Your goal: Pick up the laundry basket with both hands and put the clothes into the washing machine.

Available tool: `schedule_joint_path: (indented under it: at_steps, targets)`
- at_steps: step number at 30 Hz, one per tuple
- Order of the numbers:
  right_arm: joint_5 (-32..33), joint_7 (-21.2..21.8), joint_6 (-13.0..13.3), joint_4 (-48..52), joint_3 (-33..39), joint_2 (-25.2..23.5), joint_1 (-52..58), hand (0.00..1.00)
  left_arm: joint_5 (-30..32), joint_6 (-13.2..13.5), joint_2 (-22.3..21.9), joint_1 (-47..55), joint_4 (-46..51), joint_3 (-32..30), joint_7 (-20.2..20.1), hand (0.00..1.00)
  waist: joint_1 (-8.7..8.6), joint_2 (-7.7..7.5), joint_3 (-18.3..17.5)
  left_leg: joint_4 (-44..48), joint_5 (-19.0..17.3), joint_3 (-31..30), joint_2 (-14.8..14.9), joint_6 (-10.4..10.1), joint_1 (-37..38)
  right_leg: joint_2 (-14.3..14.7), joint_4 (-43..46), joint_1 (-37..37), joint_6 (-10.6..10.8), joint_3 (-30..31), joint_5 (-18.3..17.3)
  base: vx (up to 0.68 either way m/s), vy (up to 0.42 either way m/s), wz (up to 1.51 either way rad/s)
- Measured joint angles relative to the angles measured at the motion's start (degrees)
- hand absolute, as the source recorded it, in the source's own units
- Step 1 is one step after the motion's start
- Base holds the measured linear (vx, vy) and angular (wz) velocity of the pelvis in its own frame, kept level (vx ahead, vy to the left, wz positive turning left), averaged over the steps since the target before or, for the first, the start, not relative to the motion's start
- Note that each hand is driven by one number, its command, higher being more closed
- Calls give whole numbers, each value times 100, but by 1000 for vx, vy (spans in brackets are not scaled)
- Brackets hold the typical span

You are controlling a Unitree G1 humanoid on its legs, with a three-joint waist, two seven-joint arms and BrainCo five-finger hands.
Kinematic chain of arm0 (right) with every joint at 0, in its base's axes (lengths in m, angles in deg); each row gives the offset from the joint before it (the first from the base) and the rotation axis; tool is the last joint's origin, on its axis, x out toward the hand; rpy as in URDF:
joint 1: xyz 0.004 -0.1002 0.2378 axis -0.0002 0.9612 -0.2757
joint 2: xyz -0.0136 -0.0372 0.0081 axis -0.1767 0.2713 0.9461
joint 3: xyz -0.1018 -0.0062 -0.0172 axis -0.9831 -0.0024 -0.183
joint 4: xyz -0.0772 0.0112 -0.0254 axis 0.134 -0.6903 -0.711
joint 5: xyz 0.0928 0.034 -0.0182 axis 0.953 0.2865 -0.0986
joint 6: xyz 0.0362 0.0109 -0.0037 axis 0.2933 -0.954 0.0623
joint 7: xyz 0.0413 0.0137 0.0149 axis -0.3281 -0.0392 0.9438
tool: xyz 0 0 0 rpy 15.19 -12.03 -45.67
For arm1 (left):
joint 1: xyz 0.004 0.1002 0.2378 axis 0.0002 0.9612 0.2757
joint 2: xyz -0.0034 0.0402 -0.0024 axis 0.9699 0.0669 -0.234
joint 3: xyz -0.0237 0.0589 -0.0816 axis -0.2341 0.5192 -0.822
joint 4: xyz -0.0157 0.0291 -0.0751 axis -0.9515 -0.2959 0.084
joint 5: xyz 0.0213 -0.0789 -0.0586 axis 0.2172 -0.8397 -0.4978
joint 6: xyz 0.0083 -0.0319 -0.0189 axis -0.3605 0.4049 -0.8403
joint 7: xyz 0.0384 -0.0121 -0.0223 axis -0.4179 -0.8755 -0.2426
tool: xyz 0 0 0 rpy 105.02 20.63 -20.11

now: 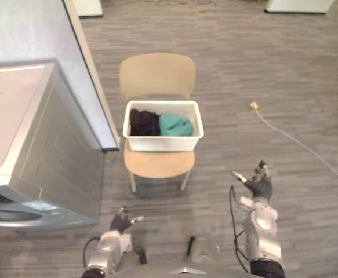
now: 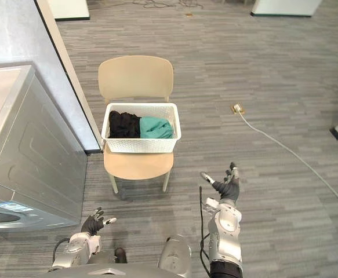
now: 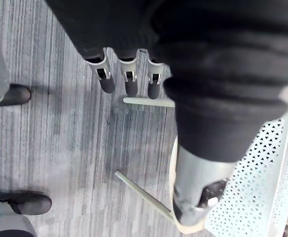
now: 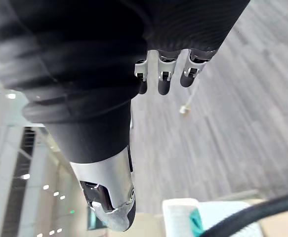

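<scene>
Nearest, the left robot hand (image 1: 121,222) hangs low and the right robot hand (image 1: 259,184) sits higher. Both have fingers spread open and hold nothing, well short of the chair (image 1: 157,75). On the chair seat beyond them rests the white laundry basket (image 1: 163,143), holding black and teal clothes (image 1: 175,125). The washing machine (image 1: 35,156) stands to the left. Gripping the basket at uneven heights could tip it and spill the clothes.

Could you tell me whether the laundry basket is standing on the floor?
No, the laundry basket rests on the seat of the chair, with the open left hand and right hand both apart from it.
</scene>
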Motion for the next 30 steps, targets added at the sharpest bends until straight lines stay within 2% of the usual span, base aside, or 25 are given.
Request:
schedule_joint_path:
  at_steps: [1, 2, 3, 4, 5, 7, 10, 14, 16, 18, 19, 20, 22, 24, 25, 26, 28, 30]
  targets:
    - [-55, -37, 9, 127, 66, -88, 72, 0, 59, 4, 43, 39, -31, -81, 2, 0, 43, -239, -131, 203, -213, -50, 32, -227, -52, -116, -296, 161, 307, 96, 486, 102, -511, 42]
    - [-155, -56, -3, 171, 123, 7, 96, 0, 114, -1, -77, 51, -196, -206, 2, 0, 129, -100, -236, 339, -325, -150, 281, -395, -54, 65, -152, 220, 435, -51, 485, 112, -501, 40]
    - [-229, -74, -1, 231, 157, 47, 111, 0, 150, -1, -170, 102, -208, -213, -1, 0, 129, -3, -292, 324, -314, -178, 426, -427, -55, 182, -159, 262, 390, -140, 440, 149, -426, 27]
    - [-267, -144, -1, 375, 256, 126, 106, 0, 157, 3, -364, 160, -213, -209, -13, 0, 165, 157, -388, 152, -206, -216, 559, -512, 7, 275, -48, 266, 315, -289, 371, 141, -318, 39]
    - [-296, -143, 3, 463, 268, 194, 102, 0, 183, 1, -387, 161, -217, -139, -84, 0, 152, 214, -420, -91, -37, -245, 593, -585, 105, 287, 123, 268, 263, -390, 204, 132, -295, 44]
    - [-479, -92, 3, 486, 264, 233, 117, 0, 292, 22, -391, 163, -228, -229, -126, 0, 153, 222, -426, -310, 135, -462, 665, -724, 131, 313, 331, 291, 175, -653, 27, 81, -256, 64]
    - [-619, 195, 4, 484, 217, 243, 132, 0, 377, 42, -388, 153, -410, -213, -151, 0, 159, 218, -429, -508, 335, -959, 750, -786, 16, 392, 277, 513, 117, -1182, -137, 54, -197, 77]
    - [-919, 406, 25, 307, 145, 569, -15, 0, 381, 57, -261, 256, -368, -170, -246, 0, 248, 232, -458, -186, 451, -1427, 796, -783, -518, 415, 194, 731, 86, -1840, -198, 53, -78, 90]
    - [-989, 405, 40, 32, 84, 854, -390, 0, 379, 64, -132, 245, -249, -156, -260, 0, 245, 213, -362, 202, 465, -1371, 833, -754, -818, 430, 177, 825, 58, -1973, -179, 18, 4, 69]
    - [-1169, 398, 54, -373, -49, 1351, -1070, 0, 374, 119, -6, 257, 9, -159, -262, 0, 286, 236, -94, 530, 485, -899, 949, -551, -1027, 465, 64, 909, 22, -1992, -148, -74, 49, 41]
    - [-1177, 399, 61, -474, -130, 1490, -1272, 0, 371, 129, 25, 262, 61, -161, -264, 0, 301, 261, -31, 531, 498, -859, 949, -530, -1077, 465, 56, 860, 20, -1978, -146, -138, 50, 5]
    - [-1247, 402, 79, -751, -356, 1773, -1748, 0, 360, 158, 70, 267, 116, -165, -295, 0, 319, 332, 108, 425, 501, -758, 945, -523, -1137, 440, 96, 713, 3, -1928, -154, -192, 66, -9]
    - [-1385, 400, 117, -1272, -735, 2119, -2566, 0, 305, 179, 169, 265, 327, -166, -321, 0, 319, 359, 380, 276, 634, -583, 861, -458, -1315, 311, 283, 301, -27, -1773, -146, -198, 60, -14]
    - [-1396, 402, 108, -1813, -1107, 2519, -3391, 0, 236, 205, 222, 247, 534, -167, -362, 0, 310, 473, 641, 229, 785, -509, 803, -454, -1696, 222, 414, -221, -39, -1688, -64, -187, 49, -12]
    - [-1523, 406, 73, -2225, -1327, 2801, -3975, 0, 156, 239, 243, 214, 625, -170, -359, 0, 361, 526, 775, 101, 959, -425, 751, -453, -1924, 172, 462, -600, -53, -1595, 81, -139, 54, -21]
    - [-1681, 408, -6, -2591, -1475, 3001, -4487, 0, 113, 250, 271, 193, 708, -173, -357, 0, 430, 551, 902, -92, 1148, -297, 712, -473, -2024, 127, 474, -864, -52, -1520, 203, -91, 49, -21]
    - [-1843, 408, -67, -3015, -1802, 3243, -5209, 0, 32, 298, 275, 101, 756, -225, -358, 0, 429, 578, 1210, -277, 1303, -160, 700, -466, -2027, 86, 460, -985, -67, -1473, 311, -50, 18, -15]
    - [-1845, 411, -120, -3034, -2111, 3368, -5751, 0, -4, 323, 279, -19, 760, -281, -351, 0, 448, 556, 1366, -297, 1319, -33, 751, -459, -2139, 74, 461, -1149, -72, -1429, 364, -53, -2, -16]
